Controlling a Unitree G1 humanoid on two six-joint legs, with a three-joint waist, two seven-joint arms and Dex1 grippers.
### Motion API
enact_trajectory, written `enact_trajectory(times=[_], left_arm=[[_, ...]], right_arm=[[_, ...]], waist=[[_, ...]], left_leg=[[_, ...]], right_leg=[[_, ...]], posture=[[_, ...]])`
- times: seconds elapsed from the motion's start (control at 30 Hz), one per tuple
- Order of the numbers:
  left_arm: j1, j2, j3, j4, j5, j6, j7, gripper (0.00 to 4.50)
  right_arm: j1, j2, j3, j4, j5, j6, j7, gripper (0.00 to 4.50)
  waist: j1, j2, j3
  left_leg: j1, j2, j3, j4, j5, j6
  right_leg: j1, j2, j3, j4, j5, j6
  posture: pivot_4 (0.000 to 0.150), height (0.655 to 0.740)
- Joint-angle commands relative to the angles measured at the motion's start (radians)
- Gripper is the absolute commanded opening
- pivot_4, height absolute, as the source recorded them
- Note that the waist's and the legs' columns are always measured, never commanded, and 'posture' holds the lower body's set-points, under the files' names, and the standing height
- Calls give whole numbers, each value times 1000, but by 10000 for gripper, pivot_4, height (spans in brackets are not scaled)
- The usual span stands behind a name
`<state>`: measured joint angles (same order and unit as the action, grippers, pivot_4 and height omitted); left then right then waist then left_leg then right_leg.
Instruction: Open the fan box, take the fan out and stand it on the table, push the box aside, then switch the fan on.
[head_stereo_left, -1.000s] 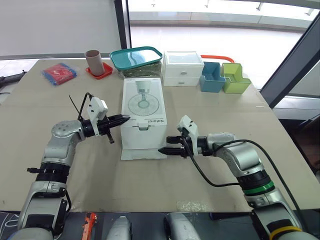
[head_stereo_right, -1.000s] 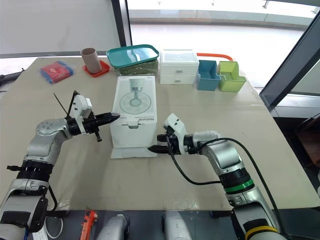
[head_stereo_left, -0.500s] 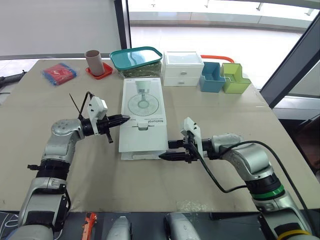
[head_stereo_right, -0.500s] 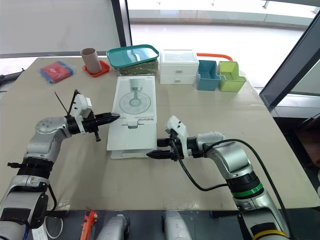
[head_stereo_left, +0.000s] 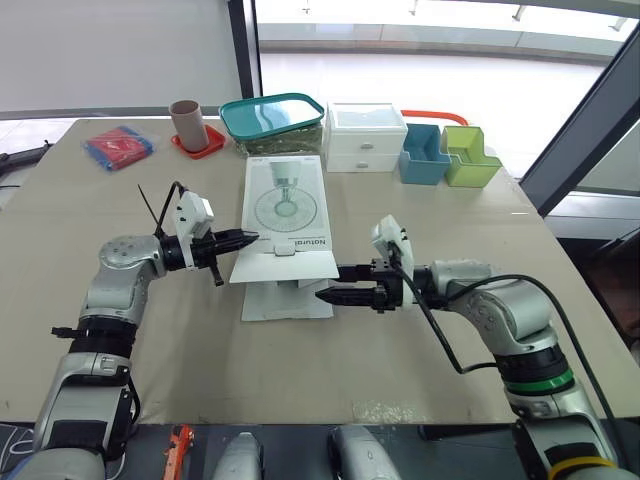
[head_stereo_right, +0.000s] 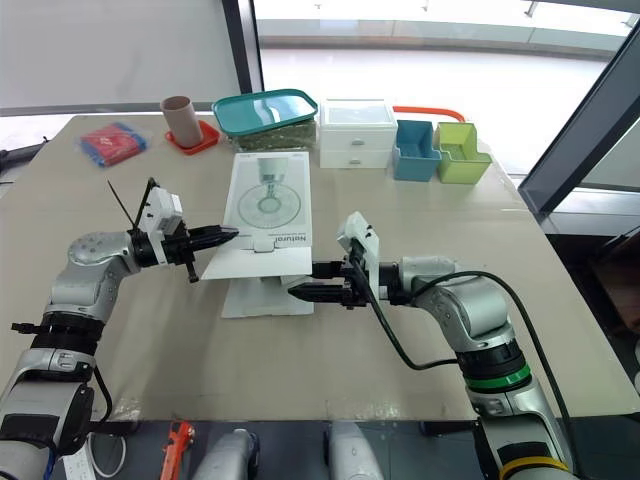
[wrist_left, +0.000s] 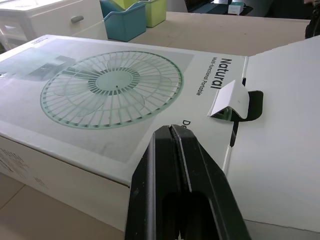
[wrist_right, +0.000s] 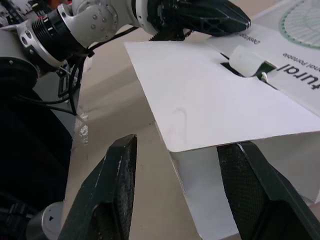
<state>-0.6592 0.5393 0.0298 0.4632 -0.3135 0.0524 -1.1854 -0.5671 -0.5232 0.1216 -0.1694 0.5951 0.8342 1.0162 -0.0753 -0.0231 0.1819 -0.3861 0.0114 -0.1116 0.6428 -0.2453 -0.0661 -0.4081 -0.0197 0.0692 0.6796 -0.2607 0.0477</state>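
Note:
The white fan box (head_stereo_left: 285, 205) lies flat mid-table, a fan drawing on its top. Its near end flap (head_stereo_left: 284, 266) is lifted roughly level, with a tuck tab (wrist_left: 229, 101) sticking up at the fold. My left gripper (head_stereo_left: 250, 238) is shut, its tip (wrist_left: 172, 131) resting at the box's left top edge beside the flap. My right gripper (head_stereo_left: 328, 285) is open at the flap's near right corner. The flap's free edge (wrist_right: 200, 142) hangs between its two spread fingers (wrist_right: 115, 195), not pinched.
Along the far edge stand a red cloth (head_stereo_left: 118, 146), a brown cup on a red coaster (head_stereo_left: 188, 122), a teal lidded container (head_stereo_left: 273, 117), a white drawer unit (head_stereo_left: 366, 135), a blue bin (head_stereo_left: 425, 155) and a green bin (head_stereo_left: 470, 155).
The box's near flap has swung up from the front face to about level. My right gripper rose and pulled back with it. The left gripper stayed at the box's left edge.

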Motion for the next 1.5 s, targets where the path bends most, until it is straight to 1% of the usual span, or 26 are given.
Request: enact_trajectory(times=[0.03,0.13,0.27,0.53,0.7,0.87,1.03,1.17,1.23,1.37,1.5], left_arm=[[6,22,6,-20,5,8,-3,0],[8,25,7,-25,5,10,1,0],[13,34,25,-41,-5,19,12,0],[50,54,110,-124,-80,83,68,0],[129,73,138,-252,-125,148,75,0],[203,119,162,-401,-200,244,60,0],[239,155,182,-467,-251,300,52,0],[212,136,167,-475,-264,309,77,0],[180,110,135,-443,-232,283,97,0],[91,36,54,-322,-141,222,130,0],[34,4,20,-226,-84,173,146,0]], right_arm=[[-40,12,-55,-35,58,9,-9,24925],[-63,33,-81,-14,87,12,-22,24925],[-84,54,-74,15,74,-1,-39,24925],[-127,100,-85,89,68,-15,-79,24925],[-159,130,-99,151,61,-20,-121,24925],[-192,164,-117,203,66,-8,-163,24925],[-197,181,-97,228,41,-21,-180,24925],[-191,183,-93,225,33,-22,-174,24925],[-190,181,-92,225,28,-24,-171,24925],[-185,175,-86,228,10,-29,-176,24925],[-177,175,-85,217,3,-28,-175,24925]], waist=[[0,0,0],[0,0,0],[0,0,0],[-1,0,0],[-3,0,0],[-1,0,0],[-1,0,0],[-1,0,0],[-1,0,0],[3,0,0],[0,0,0]], left_leg=[[0,0,0,0,0,0],[0,0,0,0,0,0],[0,0,0,0,0,0],[-1,0,0,0,0,0],[-1,0,0,-1,0,0],[-1,0,-1,-1,0,0],[-1,1,0,-1,0,0],[-1,0,0,-1,0,0],[-1,1,0,-1,0,0],[-1,0,-1,-1,0,0],[-1,0,0,-1,0,0]], right_leg=[[0,0,0,0,0,0],[0,0,0,0,0,0],[0,0,0,0,0,0],[-1,0,0,0,0,0],[-1,0,0,0,0,0],[-2,0,-1,0,0,0],[-2,0,-1,0,0,0],[-1,0,-1,0,0,0],[-2,0,-1,0,0,0],[-1,-1,-1,0,0,0],[-2,0,-1,-1,0,0]], posture=[[1500,7400],[1500,7400],[1500,7400],[1500,7400],[1500,7400],[1500,7400],[1500,7400],[1500,7400],[1500,7400],[1500,7400],[1500,7400]])
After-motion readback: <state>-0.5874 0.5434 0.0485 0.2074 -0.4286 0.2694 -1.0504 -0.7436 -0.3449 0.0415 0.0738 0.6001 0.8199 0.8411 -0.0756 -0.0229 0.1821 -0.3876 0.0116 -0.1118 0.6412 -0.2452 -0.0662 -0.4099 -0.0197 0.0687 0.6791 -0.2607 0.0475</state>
